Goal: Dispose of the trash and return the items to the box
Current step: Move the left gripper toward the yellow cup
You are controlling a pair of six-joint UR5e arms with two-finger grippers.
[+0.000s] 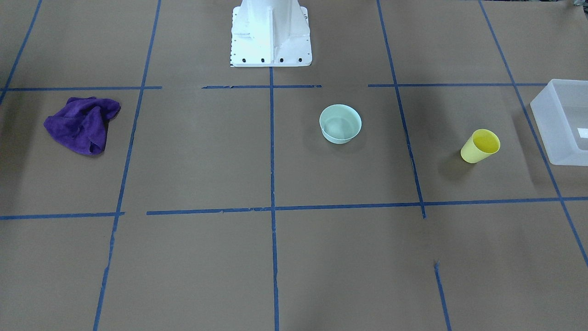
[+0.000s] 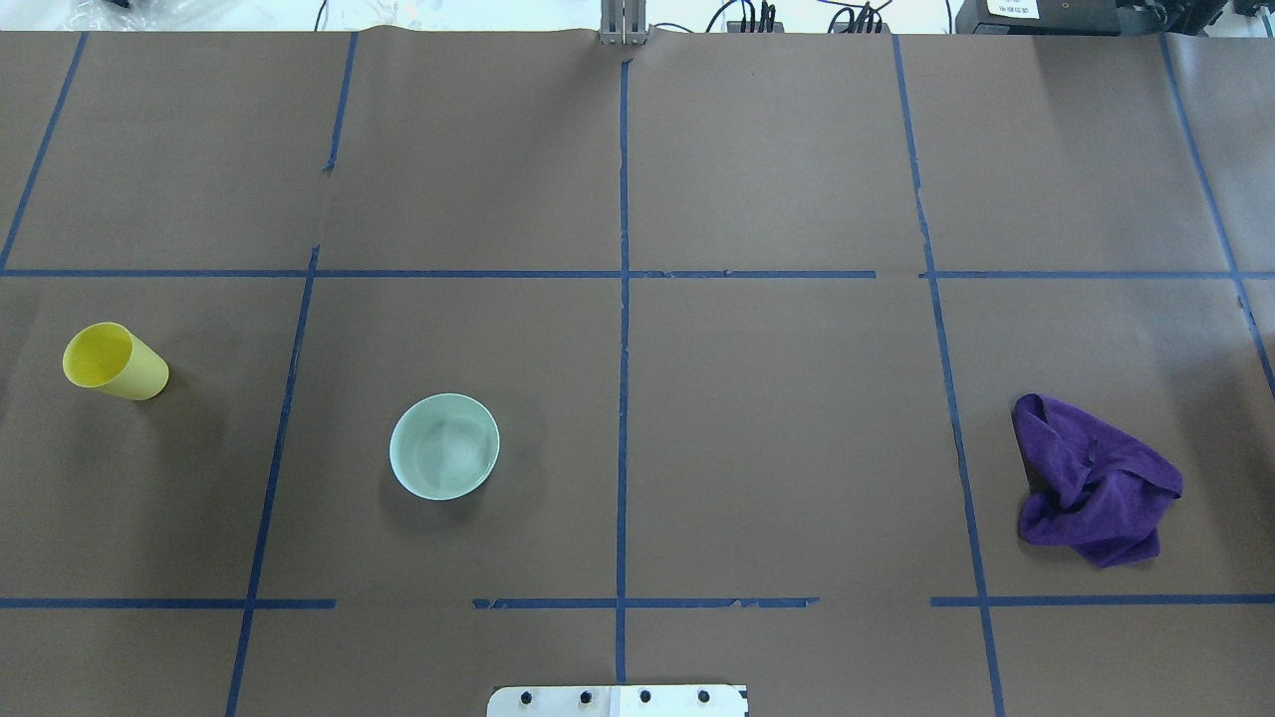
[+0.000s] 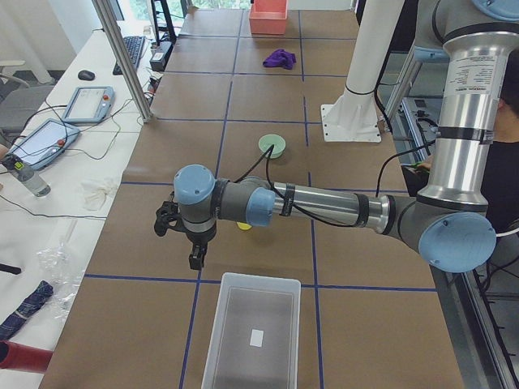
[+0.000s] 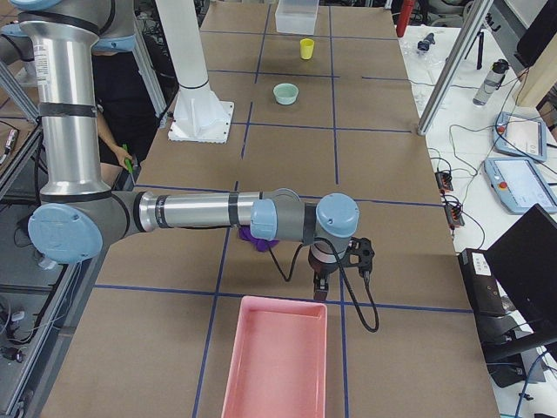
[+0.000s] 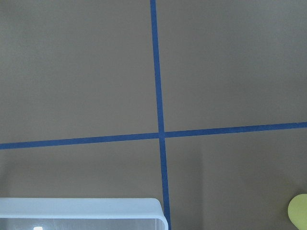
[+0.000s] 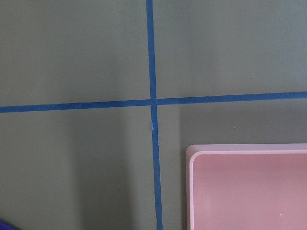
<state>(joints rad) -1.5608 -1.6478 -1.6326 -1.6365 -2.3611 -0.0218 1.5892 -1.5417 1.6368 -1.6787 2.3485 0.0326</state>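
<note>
yellow cup [image 1: 480,146] stands between mint bowl [image 1: 340,123] and box [image 1: 549,128].

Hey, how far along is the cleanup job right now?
Nothing looks done yet. The yellow cup and mint bowl sit on the table, outside the translucent box. The purple cloth lies outside the pink bin. No grasp shows under way; every step remains.

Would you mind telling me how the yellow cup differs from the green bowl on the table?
The cup is yellow, the bowl pale green. The cup is narrower and taller, the bowl wider and lower. The cup stands nearer the white bin than the bowl. Both stand upright and empty.
</note>
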